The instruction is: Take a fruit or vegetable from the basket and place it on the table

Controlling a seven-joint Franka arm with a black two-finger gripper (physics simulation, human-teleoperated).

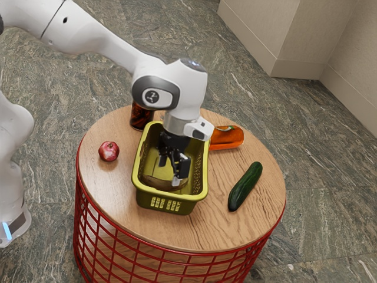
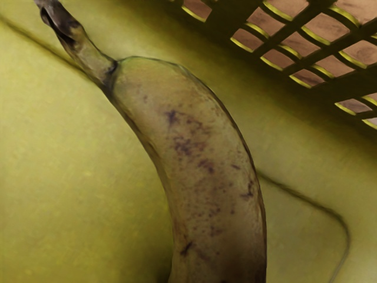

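- Markings: small emblem on the arm's [image 1: 121, 49] round joint cover, lettering not legible; no brand can be made out on the dark jar [image 1: 141, 117].
- Count: one green basket [image 1: 136, 177], one banana [image 2: 194, 153], one red round fruit [image 1: 109, 151], one cucumber [image 1: 245, 186], one orange item [image 1: 227, 138], one jar.
- Task item: banana, brown-speckled, lies on the basket floor, inside the walls.
- Pincer [image 1: 169, 171]: down inside the basket, over the banana, fingers apart; contact with the peel cannot be told.
- Edges: basket walls surround the pincer on all sides; lattice openings in the wall near the banana.
- Room: bare wood on the round table [image 1: 206, 221] between basket and cucumber, and between basket and red fruit. Cucumber lies near the table's rim.
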